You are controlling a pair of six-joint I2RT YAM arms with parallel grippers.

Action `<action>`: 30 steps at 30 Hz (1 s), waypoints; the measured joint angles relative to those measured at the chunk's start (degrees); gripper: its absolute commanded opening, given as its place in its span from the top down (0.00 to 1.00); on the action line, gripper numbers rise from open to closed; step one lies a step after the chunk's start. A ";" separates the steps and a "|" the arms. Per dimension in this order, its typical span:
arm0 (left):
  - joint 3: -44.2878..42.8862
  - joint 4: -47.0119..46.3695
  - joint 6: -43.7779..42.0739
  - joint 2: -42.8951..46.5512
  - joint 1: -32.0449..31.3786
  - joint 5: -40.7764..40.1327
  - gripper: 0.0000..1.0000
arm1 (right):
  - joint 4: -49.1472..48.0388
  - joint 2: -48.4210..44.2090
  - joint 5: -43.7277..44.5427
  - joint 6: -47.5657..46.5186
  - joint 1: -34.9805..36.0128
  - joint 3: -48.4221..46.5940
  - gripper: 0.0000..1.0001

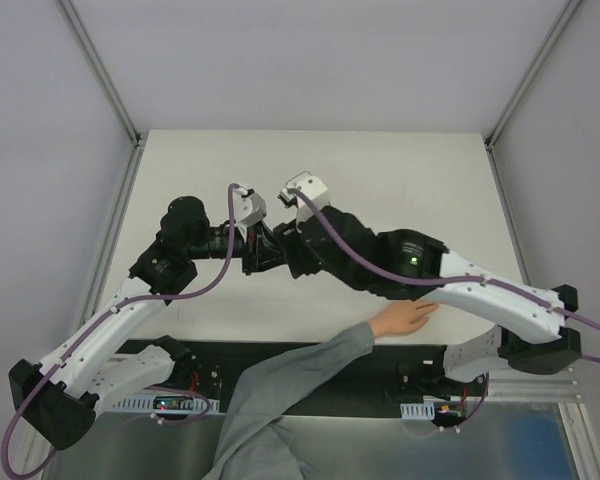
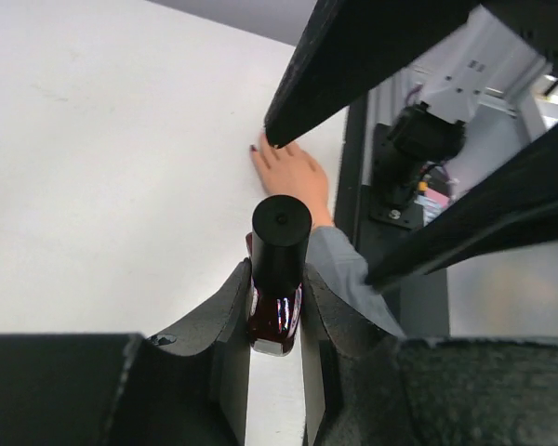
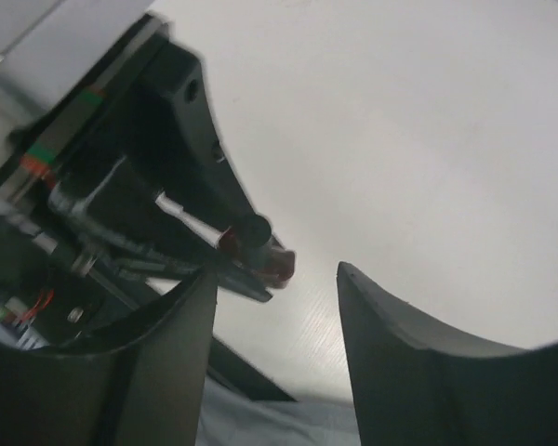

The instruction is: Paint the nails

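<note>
**Fig.** Two-arm rig w/ a person's hand, three views.

(a) White table (image 1: 380, 170): carries everything below.

(b) L arm (image 1: 110, 330) & R arm (image 1: 480, 290): both reach inward, wrists meeting approx. at table centre.

(c) Grey sleeve (image 1: 290, 375): comes in from the near edge betw. the two bases, angled toward the R side.

(d) Hand (image 1: 405, 317): bare, palm down, flat on the table near its front edge, just beside the R arm's white forearm link and well apart from both grippers.

(e) R gripper (image 3: 277, 288): fingers spread, nothing betw. them; it points at the L gripper's load.

(f) L gripper (image 2: 276, 302): fingers pressed onto the sides of the bottle, held clear of the table.

(g) Bottle (image 2: 279, 269): small, dark red glass, black cap on, cap toward the R gripper.

(h) Nails (image 2: 254, 147): on the hand in (d). In L wrist view only one shows, dark; the rest are hidden behind an R finger. Too small to make out from the top.
</note>
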State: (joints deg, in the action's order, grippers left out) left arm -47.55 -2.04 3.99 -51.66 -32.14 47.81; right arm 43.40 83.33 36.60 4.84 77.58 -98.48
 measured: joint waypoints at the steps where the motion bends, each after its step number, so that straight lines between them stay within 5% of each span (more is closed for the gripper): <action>1: -0.46 -0.70 0.20 -0.72 0.00 2.03 1.00 | 0.11 -1.64 -3.52 -1.29 -0.70 0.37 0.37; 9: -1.95 -12.17 9.33 -5.11 -0.02 22.23 1.00 | -1.90 -13.70 -41.18 -11.30 -12.31 2.75 0.45; 14: -1.95 -16.39 13.22 -5.35 -0.15 27.96 1.00 | -2.82 -11.74 -53.59 -13.60 -16.68 2.64 0.52; 20: -1.95 -17.97 15.08 -5.95 -0.52 30.71 1.00 | -2.91 -6.67 -61.48 -14.62 -18.12 1.20 0.64; 23: -1.95 -18.32 15.39 -6.12 -0.55 31.26 1.00 | -3.06 -4.96 -64.52 -14.82 -18.14 0.66 0.78; 25: -1.95 -18.32 15.61 -6.08 -0.57 31.52 1.00 | -3.23 -4.63 -65.20 -15.08 -18.21 0.63 0.99; 30: -2.21 -14.21 12.87 -4.94 -0.81 28.15 1.00 | -3.43 -4.76 -65.00 -15.65 -18.62 1.25 1.00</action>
State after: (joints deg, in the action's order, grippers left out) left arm -49.76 -16.25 16.86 -56.60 -32.95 75.96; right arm 39.97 78.56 -28.40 -10.81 58.96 -97.23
